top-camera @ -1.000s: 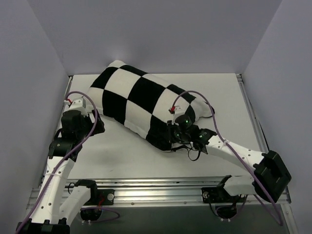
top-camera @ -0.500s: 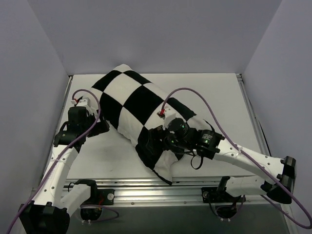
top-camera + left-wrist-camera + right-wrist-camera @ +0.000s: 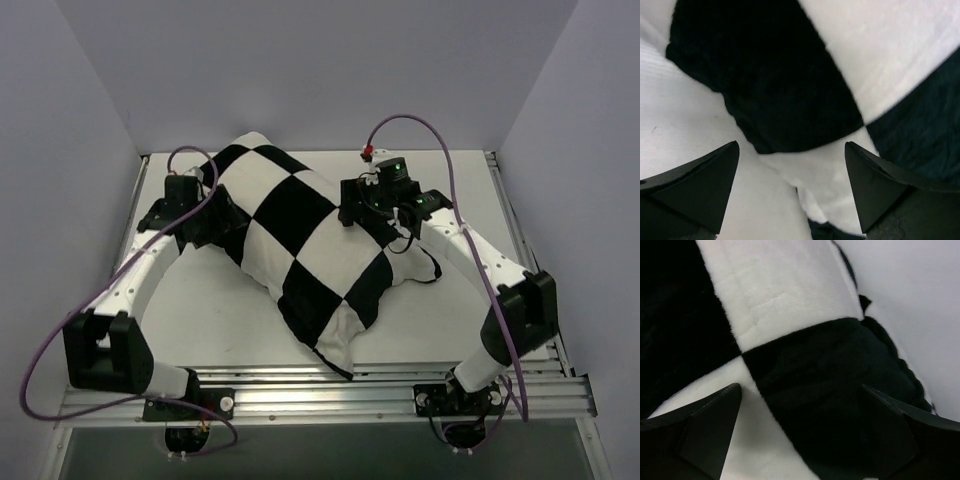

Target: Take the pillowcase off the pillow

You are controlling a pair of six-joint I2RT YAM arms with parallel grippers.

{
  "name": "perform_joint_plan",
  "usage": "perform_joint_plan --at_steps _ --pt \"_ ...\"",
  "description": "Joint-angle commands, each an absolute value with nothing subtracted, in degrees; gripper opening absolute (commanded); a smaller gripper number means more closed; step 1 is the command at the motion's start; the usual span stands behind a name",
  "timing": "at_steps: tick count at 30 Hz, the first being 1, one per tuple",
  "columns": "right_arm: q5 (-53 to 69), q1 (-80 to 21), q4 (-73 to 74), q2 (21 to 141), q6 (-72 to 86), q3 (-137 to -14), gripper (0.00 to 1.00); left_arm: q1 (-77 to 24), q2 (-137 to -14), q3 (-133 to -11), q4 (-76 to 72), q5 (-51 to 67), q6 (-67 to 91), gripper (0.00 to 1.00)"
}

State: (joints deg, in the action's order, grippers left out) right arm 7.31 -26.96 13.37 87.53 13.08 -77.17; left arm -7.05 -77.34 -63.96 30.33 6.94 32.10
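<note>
The black and white checkered pillowcase (image 3: 300, 240) lies stuffed and diagonal on the table, from the far left corner down to the front edge. The pillow is hidden inside it. My left gripper (image 3: 222, 222) is open against the case's left side; the left wrist view has its fingers wide apart (image 3: 791, 145) over a fold of checkered fabric (image 3: 790, 90). My right gripper (image 3: 352, 212) is open above the case's right side. Its fingers (image 3: 801, 386) straddle a black square (image 3: 830, 385) with nothing pinched.
Grey walls (image 3: 60, 150) close in the white table (image 3: 470, 190) on the left, back and right. A metal rail (image 3: 320, 395) runs along the front edge by the arm bases. Purple cables (image 3: 420, 130) loop above both arms.
My right gripper opened, let go of the case's near end and moved to its far right side. The left gripper moved farther in. The case's near end swung towards the front edge.
</note>
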Motion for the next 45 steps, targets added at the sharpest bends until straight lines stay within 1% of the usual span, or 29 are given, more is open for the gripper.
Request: perform_joint_plan --at_steps 1,2,5,7,9,10,12,13,17,19,20,22,24,26,27,29,30,34,37,42,45 --pt "15.54 -27.42 10.38 93.23 10.20 -79.81 0.94 -7.91 -85.67 -70.65 24.34 8.96 37.43 0.95" --pt "16.51 -27.42 9.76 93.95 10.37 -79.28 0.94 -8.08 -87.69 -71.62 24.35 9.66 38.49 0.95" --pt "20.47 -27.86 9.58 94.40 11.25 -75.77 0.86 -9.83 -93.85 -73.30 23.21 11.25 39.90 0.95" --pt "23.46 -29.26 10.98 92.39 11.51 -72.43 0.82 -11.16 -94.39 -72.17 22.77 11.69 39.99 0.95" --pt "23.29 -31.10 12.47 90.01 11.86 -69.45 0.81 -13.00 -93.70 -70.59 22.68 11.43 39.81 0.95" --pt "22.25 -33.46 13.26 87.22 12.47 -66.65 0.81 -13.62 -93.00 -67.88 22.50 11.60 39.99 0.95" --pt "21.10 -36.37 15.11 82.39 13.53 -64.00 0.81 -15.11 -89.05 -63.65 21.80 11.60 40.43 0.95" --pt "20.05 -39.08 15.29 80.53 15.71 -61.20 0.81 -15.64 -87.21 -58.24 20.58 11.34 41.13 0.95" --pt "19.07 -43.67 15.47 71.39 22.03 -54.87 0.81 -17.05 -74.75 -46.88 21.70 10.81 41.92 0.95" --pt "18.81 -44.21 15.82 66.55 24.07 -53.27 0.81 -17.31 -70.60 -45.44 27.03 9.41 40.27 0.95" --pt "18.29 -44.38 16.26 65.14 24.95 -53.00 0.84 -17.31 -66.40 -45.53 29.16 8.01 39.47 0.95" --pt "16.79 -44.30 18.27 62.15 25.05 -53.96 0.88 -17.40 -62.60 -46.75 34.59 6.25 37.98 0.95" --pt "13.72 -44.03 20.47 61.35 24.09 -57.55 0.93 -17.23 -58.02 -50.08 37.17 4.66 37.18 0.95" --pt "11.35 -43.60 22.23 61.87 23.30 -60.89 0.99 -17.23 -56.08 -52.98 39.89 3.78 36.22 0.95" --pt "9.42 -42.72 22.41 62.83 22.77 -63.87 1.00 -17.23 -55.99 -55.87 40.34 3.43 35.95 0.94" --pt "9.14 -40.36 20.93 63.89 21.98 -65.73 1.00 -17.14 -57.21 -58.26 40.61 3.52 35.07 0.94" --pt "10.62 -36.60 20.22 65.38 21.54 -66.96 1.00 -17.14 -58.09 -59.92 40.52 3.60 34.89 0.94" --pt "18.35 -27.28 14.60 70.30 21.44 -68.46 1.00 -17.14 -64.06 -62.75 38.42 6.41 34.28 0.94" --pt "23.62 -23.39 9.41 75.92 21.88 -69.77 1.00 -17.14 -69.25 -63.80 35.61 8.95 34.28 0.94" --pt "27.06 -22.76 1.51 86.28 21.88 -71.02 1.00 -17.31 -75.49 -63.55 32.35 10.55 35.24 0.94" --pt "28.64 -22.68 -2.54 92.43 21.10 -70.05 1.00 -17.31 -76.81 -59.95 30.07 9.41 35.59 0.94"
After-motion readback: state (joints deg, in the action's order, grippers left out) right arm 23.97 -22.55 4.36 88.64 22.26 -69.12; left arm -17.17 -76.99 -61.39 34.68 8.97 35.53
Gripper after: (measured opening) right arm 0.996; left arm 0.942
